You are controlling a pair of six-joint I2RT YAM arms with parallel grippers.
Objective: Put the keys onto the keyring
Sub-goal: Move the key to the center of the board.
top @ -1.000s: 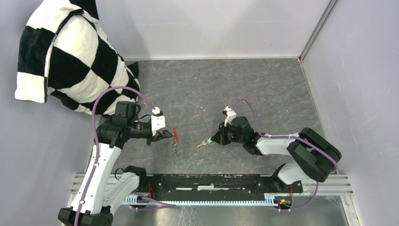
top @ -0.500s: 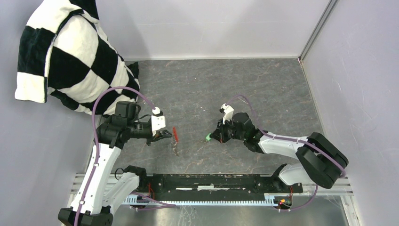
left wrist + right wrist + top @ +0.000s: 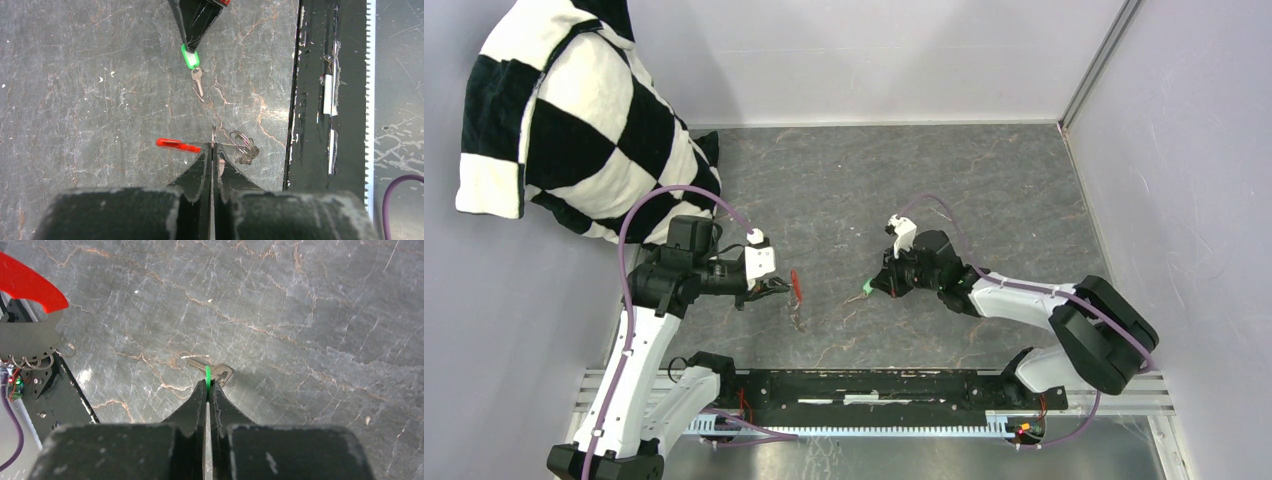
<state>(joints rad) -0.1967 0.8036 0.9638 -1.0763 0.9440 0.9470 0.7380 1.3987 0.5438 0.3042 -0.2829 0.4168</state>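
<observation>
The left gripper (image 3: 212, 152) is pinching the keyring (image 3: 214, 134) by its ring; the right gripper (image 3: 208, 390) is clamping the green key (image 3: 207, 375) by its tag.

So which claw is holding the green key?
The right claw: it pinches the green key by its plastic tag. The left claw is shut on the keyring with the red tag instead.

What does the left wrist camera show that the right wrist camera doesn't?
Only the left wrist view: the left gripper shut on the thin keyring, edge-on. Only the right wrist view: the red tag's broad face. Both: the right gripper pinching the green key by its tag, the red tag, the grey chain and the marbled table.
</observation>
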